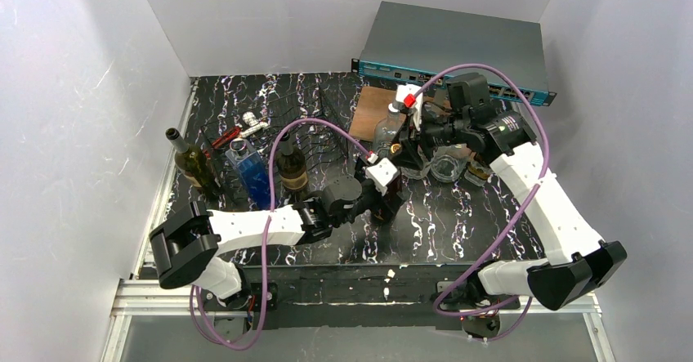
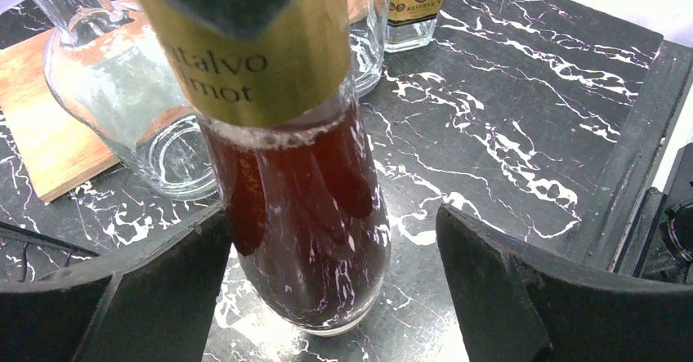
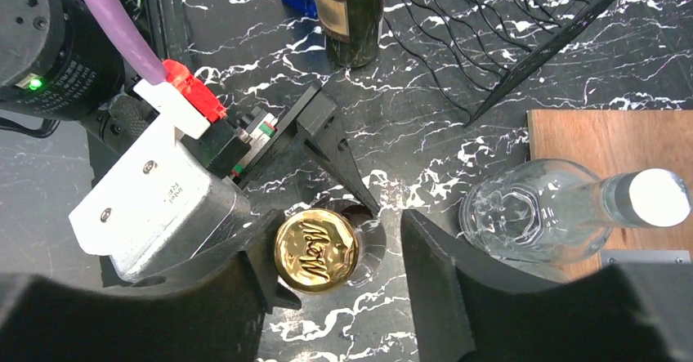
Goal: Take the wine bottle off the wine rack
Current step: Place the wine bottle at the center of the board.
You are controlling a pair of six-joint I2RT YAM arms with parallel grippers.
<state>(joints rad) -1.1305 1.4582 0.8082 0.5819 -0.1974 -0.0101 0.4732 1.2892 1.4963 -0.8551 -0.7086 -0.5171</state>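
Fingers [image 2: 147, 297] of left gripper [image 2: 333, 239] wide beside wine bottle [image 2: 302, 174]; right gripper [image 3: 335, 256] parted over cap [image 3: 316, 250]. Lift yours off straight.

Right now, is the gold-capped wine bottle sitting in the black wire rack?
No, the wine bottle stands on the marbled table, between the spread fingers of the left gripper.

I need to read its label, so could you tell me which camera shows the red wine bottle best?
The left wrist view: the wine bottle fills the frame, gold label and red body close up. The right wrist view shows only its gold cap from above; overhead, it is mostly hidden.
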